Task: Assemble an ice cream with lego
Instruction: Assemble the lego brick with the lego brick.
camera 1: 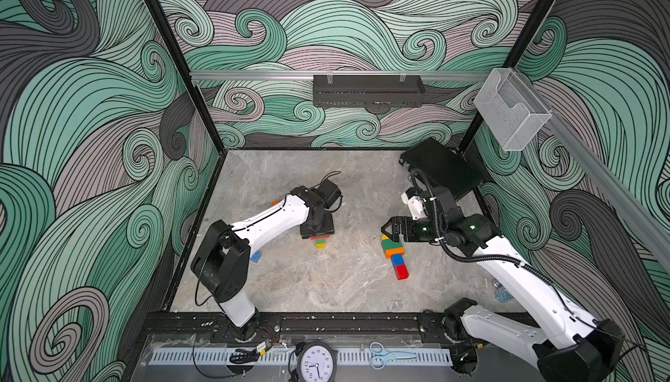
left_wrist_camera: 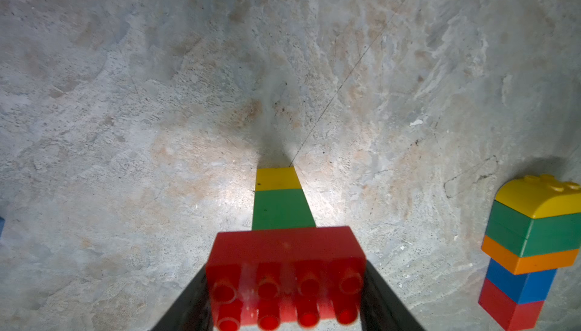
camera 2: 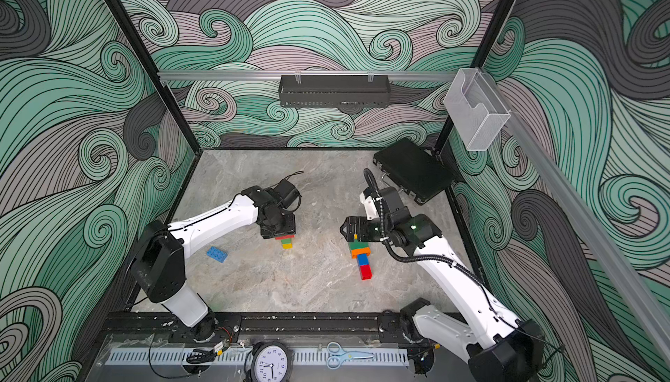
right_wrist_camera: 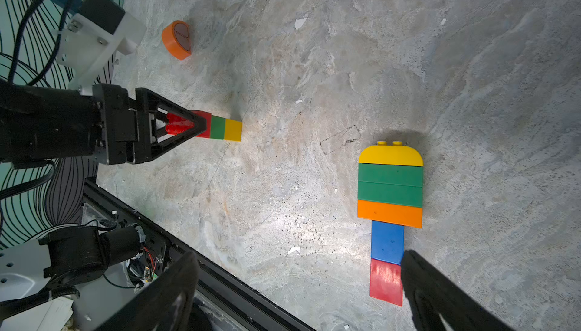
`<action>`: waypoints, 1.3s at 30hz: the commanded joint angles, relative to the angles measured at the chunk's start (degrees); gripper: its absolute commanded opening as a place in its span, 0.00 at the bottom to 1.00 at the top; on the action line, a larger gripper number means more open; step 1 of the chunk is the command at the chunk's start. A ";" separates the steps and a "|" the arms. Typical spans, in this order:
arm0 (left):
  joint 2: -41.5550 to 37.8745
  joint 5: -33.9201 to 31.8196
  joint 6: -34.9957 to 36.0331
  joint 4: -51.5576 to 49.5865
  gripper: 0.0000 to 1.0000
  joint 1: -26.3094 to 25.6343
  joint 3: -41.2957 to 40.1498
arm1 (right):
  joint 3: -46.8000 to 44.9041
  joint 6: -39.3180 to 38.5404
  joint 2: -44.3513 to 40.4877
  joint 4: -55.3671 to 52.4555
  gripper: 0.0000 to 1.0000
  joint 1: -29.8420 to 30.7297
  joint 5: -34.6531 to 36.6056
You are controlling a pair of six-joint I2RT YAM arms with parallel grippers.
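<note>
1. The left gripper (camera 1: 316,232) points down at the table (right_wrist_camera: 314,62) and clamps the red brick (left_wrist_camera: 286,250) by its two short ends, studs toward the wrist.
2. That brick tops a small stack (right_wrist_camera: 218,128) of red, green and yellow. The yellow end is at the table surface, but I cannot tell whether it rests there.
3. The right gripper (camera 1: 388,230) has its jaws spread wide and holds nothing.
4. Below it the long stack (right_wrist_camera: 390,194) lies flat in one line: round-topped yellow, two green, orange, blue, red.
5. In the right wrist view the red end sits just beside one finger (right_wrist_camera: 440,288); I cannot tell if they touch.
6. The long stack lies well apart from the left gripper, off to its side.
7. A loose blue brick (camera 2: 216,254) lies back beside the left arm.
8. An orange brick (right_wrist_camera: 176,39) with a rounded top lies on its side beyond the left gripper, clear of it.
</note>
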 commanded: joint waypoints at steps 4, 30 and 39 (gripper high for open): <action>6.36 1.86 5.57 -5.02 0.30 -0.17 -0.95 | 1.71 0.11 0.07 -1.44 0.99 0.08 1.19; 2.96 0.02 2.61 -4.53 0.50 -0.17 2.48 | 2.77 0.04 1.16 -1.07 0.99 0.01 1.24; 2.60 -0.35 2.56 -4.47 0.58 -0.17 2.43 | 2.35 0.05 0.73 -1.19 0.99 0.00 1.50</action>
